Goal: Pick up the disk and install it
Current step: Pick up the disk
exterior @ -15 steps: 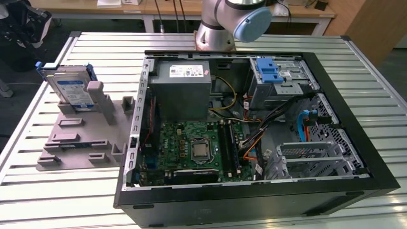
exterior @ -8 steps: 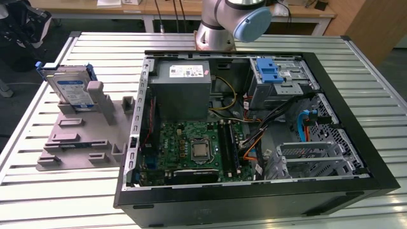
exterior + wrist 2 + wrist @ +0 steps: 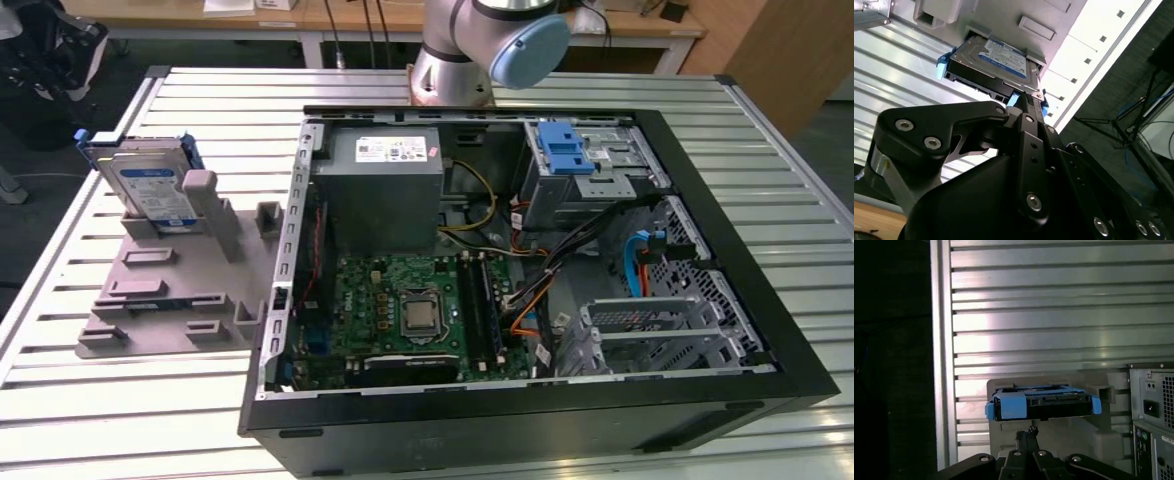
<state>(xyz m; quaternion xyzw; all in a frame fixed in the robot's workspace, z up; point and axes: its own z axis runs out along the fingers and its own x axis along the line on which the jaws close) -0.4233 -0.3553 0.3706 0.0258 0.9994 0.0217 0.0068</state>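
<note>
The disk (image 3: 150, 185), a silver hard drive with a white-and-blue label in a blue bracket, stands tilted in a grey holder (image 3: 160, 290) on the slatted table, at the exterior view's left of the open computer case (image 3: 534, 250). In both wrist views the disk (image 3: 999, 57) (image 3: 1041, 405) lies just beyond my gripper (image 3: 1026, 432) (image 3: 1026, 100). The black fingers are shut together with nothing between them, their tips close to the disk's blue-framed edge without gripping it.
Inside the case sit a grey power supply (image 3: 387, 175), a green motherboard (image 3: 407, 315), a blue-latched optical cage (image 3: 567, 150) and a metal drive cage (image 3: 667, 330). The case's rear panel (image 3: 1154, 410) is beside the holder. The table's edge (image 3: 939, 340) drops off nearby.
</note>
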